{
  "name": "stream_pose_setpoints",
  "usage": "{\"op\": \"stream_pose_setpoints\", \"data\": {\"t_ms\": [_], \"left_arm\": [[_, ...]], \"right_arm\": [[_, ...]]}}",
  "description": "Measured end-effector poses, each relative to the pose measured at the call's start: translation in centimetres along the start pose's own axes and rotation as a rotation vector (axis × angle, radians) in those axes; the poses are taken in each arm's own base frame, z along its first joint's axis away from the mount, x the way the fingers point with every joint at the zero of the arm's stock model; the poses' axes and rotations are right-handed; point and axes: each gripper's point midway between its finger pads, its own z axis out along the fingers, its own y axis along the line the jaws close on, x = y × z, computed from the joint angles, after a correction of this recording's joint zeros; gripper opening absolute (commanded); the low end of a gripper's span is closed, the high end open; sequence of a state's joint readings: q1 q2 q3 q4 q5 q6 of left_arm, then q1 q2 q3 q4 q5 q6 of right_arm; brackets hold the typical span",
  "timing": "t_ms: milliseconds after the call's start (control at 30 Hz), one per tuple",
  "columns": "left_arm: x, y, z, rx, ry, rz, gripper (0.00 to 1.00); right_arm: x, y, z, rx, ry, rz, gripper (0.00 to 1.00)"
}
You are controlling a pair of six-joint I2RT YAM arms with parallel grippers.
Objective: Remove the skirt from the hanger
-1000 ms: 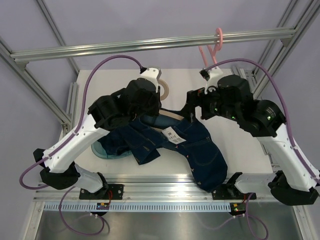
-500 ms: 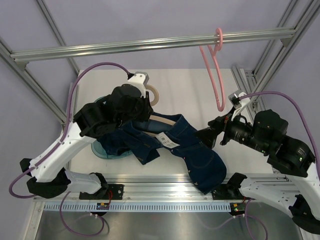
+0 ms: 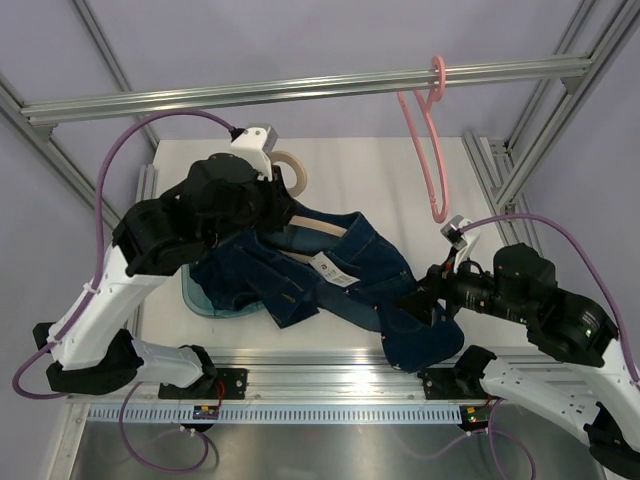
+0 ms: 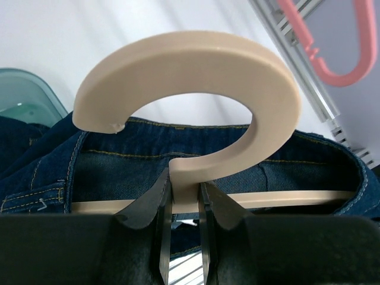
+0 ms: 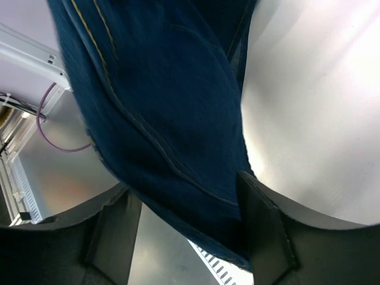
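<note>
The left gripper (image 4: 185,185) is squeezed tight on the neck of the tan hanger (image 4: 196,59), just under its big round hook. The hanger's bar runs sideways behind the fingers. The top band of the blue jean skirt (image 3: 390,290) sits around that bar, so the skirt is on the hanger. From there the skirt spreads over the middle of the white tabletop (image 3: 370,180) and reaches down to the near right edge. A white tag (image 3: 335,268) lies on the skirt.

The right gripper (image 5: 184,190) is low at that near right end. Its two fingers (image 5: 261,231) stand wide apart with the skirt's cloth between them. They are not pinching it yet.

A blue-green dish (image 3: 195,300) peeks out from under the skirt on the left. A pink hanger (image 3: 425,150) hangs from the metal bar (image 3: 300,90) up above.
</note>
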State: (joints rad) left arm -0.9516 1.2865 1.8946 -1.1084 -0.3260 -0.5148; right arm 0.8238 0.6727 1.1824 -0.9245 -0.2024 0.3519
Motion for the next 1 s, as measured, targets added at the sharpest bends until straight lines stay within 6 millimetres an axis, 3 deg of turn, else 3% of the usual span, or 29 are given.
{"op": "stream_pose_setpoints", "data": {"t_ms": [67,200,400,433,500,733,867,1000], "left_arm": [[-1.0,-0.3,-0.7,0.011,-0.019,-0.006,0.0],[-2.3,-0.7,-1.5,0.029,-0.048,-0.017,0.0],[-1.8,-0.7,-1.3,0.026,-0.027,-0.011,0.0],[-1.8,-0.7,-1.2,0.024,-0.024,-0.01,0.0],[-1.7,-0.7,-1.1,0.023,-0.02,-0.011,0.0],[-2.0,-1.1,-1.1,0.035,-0.03,-0.033,0.0],[-2.1,-1.8,-0.9,0.068,-0.042,-0.065,0.0],[-2.2,-3.2,-1.0,0.133,-0.058,-0.128,0.0]], "right_arm": [[0.2,0.1,-0.6,-0.01,-0.015,-0.001,0.67],[0.3,0.3,-1.3,-0.026,-0.036,-0.005,0.49],[0.3,0.4,-1.4,-0.024,-0.034,-0.005,0.44],[0.2,0.4,-1.5,-0.026,-0.039,-0.007,0.26],[-0.2,0.5,-1.8,-0.024,-0.049,-0.018,0.0],[-1.3,0.6,-3.2,-0.004,-0.113,0.014,0.0],[-2.6,0.5,-5.8,0.018,-0.24,0.062,0.0],[-4.2,0.7,-9.8,0.018,-0.399,0.101,0.0]]}}
